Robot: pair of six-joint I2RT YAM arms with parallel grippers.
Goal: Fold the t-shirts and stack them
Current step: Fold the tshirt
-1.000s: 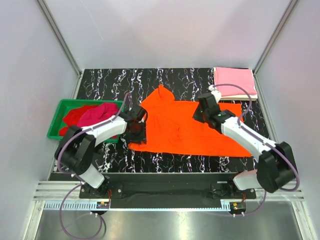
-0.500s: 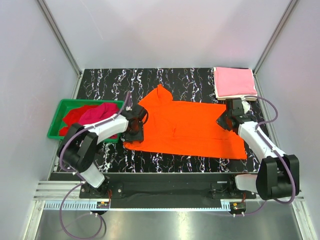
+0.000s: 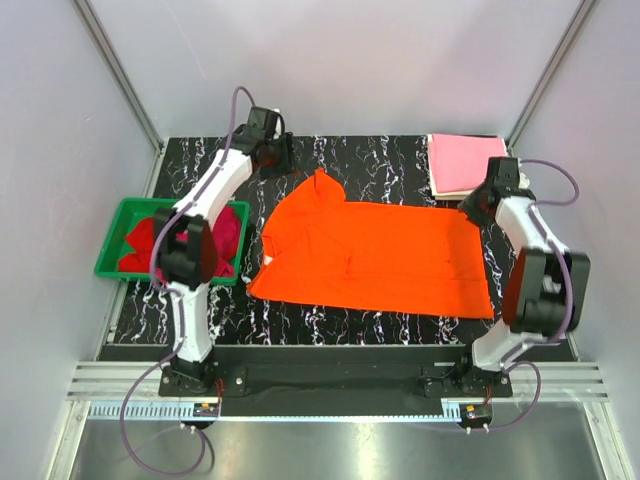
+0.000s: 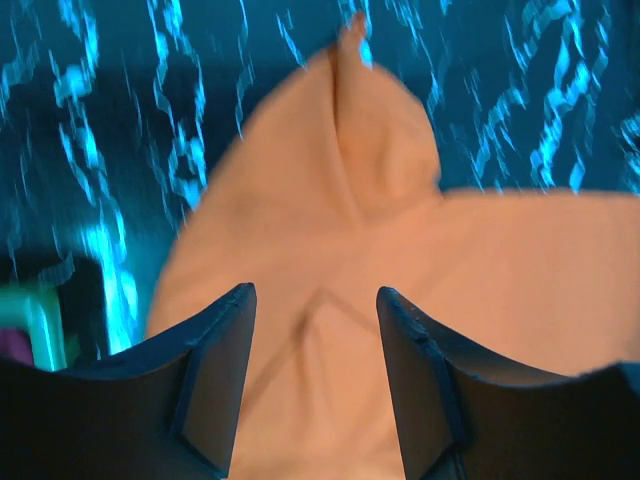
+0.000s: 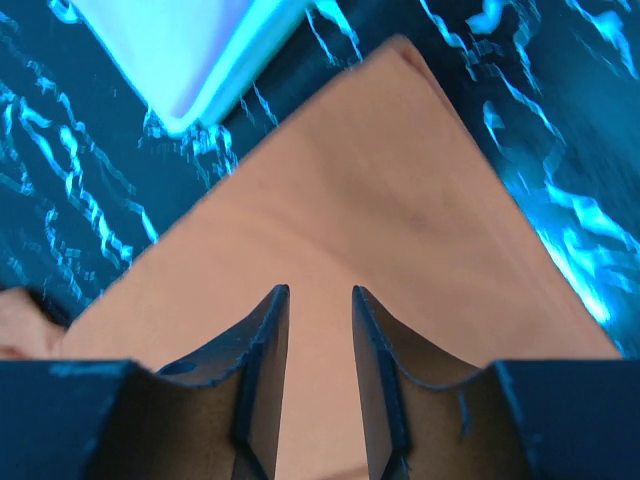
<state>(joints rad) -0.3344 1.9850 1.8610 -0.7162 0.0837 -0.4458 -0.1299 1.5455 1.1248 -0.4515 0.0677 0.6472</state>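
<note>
A bright orange t-shirt (image 3: 375, 258) lies spread flat across the middle of the table, one sleeve (image 3: 320, 190) pointing to the back. My left gripper (image 3: 283, 158) hovers above that sleeve (image 4: 375, 140), open, with nothing between its fingers (image 4: 215, 350). My right gripper (image 3: 481, 206) hangs open over the shirt's back right corner (image 5: 400, 160), also holding nothing. A folded pink t-shirt (image 3: 467, 164) rests on a cream-white one (image 3: 447, 192) at the back right. Red (image 3: 140, 238) and crimson-magenta (image 3: 232, 228) t-shirts lie in the bin.
The green plastic bin (image 3: 118, 221) stands at the table's left edge, partly covered by the left arm. The folded stack's corner (image 5: 190, 60) lies just beyond the right gripper. Grey walls and metal posts close in the table on three sides.
The left gripper left the shirt's left edge and swung to the back over the sleeve. The right gripper moved to the back right and opened. The orange shirt now lies flatter.
</note>
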